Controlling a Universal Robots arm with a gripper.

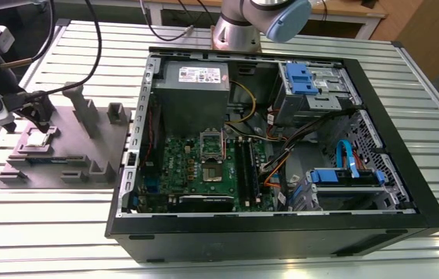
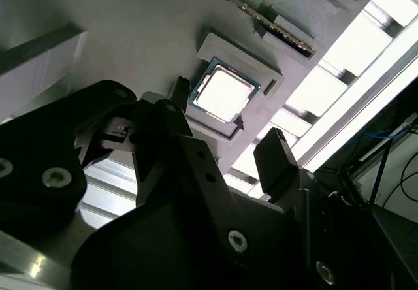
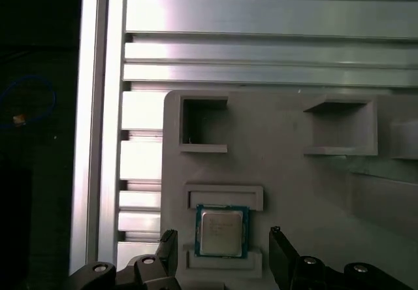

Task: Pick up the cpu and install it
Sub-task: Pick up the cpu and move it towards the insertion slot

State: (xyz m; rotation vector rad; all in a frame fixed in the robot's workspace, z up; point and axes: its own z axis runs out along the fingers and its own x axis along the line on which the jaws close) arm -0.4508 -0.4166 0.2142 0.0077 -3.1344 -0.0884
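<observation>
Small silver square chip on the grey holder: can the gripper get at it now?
Probably yes: the small silver-topped square cpu lies uncovered in its flat grey holder, and the open black gripper hangs over it, a finger on either side.

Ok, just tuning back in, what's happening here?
The arm's gripper is poised open over the cpu, one finger on each side, not closed on it. The cpu lies in its pocket on the grey holder, beside the open computer case, on the exterior view's left. It has not been lifted yet.
</observation>
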